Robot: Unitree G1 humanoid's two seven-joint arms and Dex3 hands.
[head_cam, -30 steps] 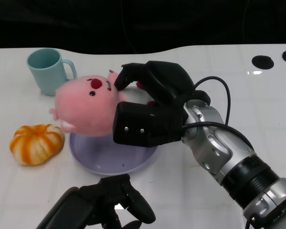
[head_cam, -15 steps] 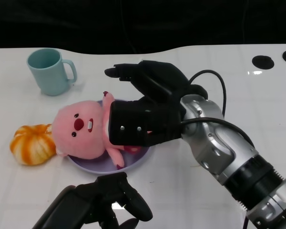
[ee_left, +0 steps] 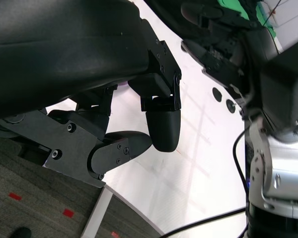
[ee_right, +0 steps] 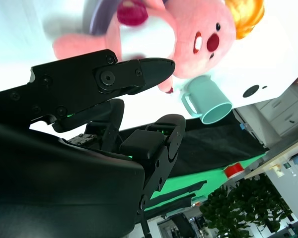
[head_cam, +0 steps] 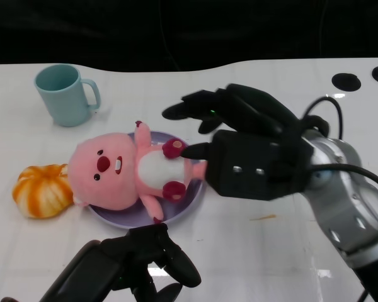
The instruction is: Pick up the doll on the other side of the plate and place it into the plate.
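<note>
A pink plush doll (head_cam: 123, 171) with a white belly lies on its back on the lilac plate (head_cam: 186, 204), its head hanging over the plate's left rim. The right wrist view also shows the doll (ee_right: 188, 37) and a strip of the plate (ee_right: 97, 15). My right hand (head_cam: 239, 141) hovers just right of the doll with fingers spread, holding nothing; one fingertip (head_cam: 192, 151) is close to the doll's foot. My left hand (head_cam: 138, 264) rests low at the near edge, fingers curled loosely and empty, as the left wrist view (ee_left: 139, 124) confirms.
An orange-and-white striped pumpkin toy (head_cam: 43, 189) lies left of the plate, touching the doll's head. A teal mug (head_cam: 66, 94) stands at the back left. Two black holes (head_cam: 347, 80) are in the table at the far right.
The doll came down onto the plate and my right hand let go of it. That hand has since drawn back to the right with its fingers apart, uncovering the doll's belly.
</note>
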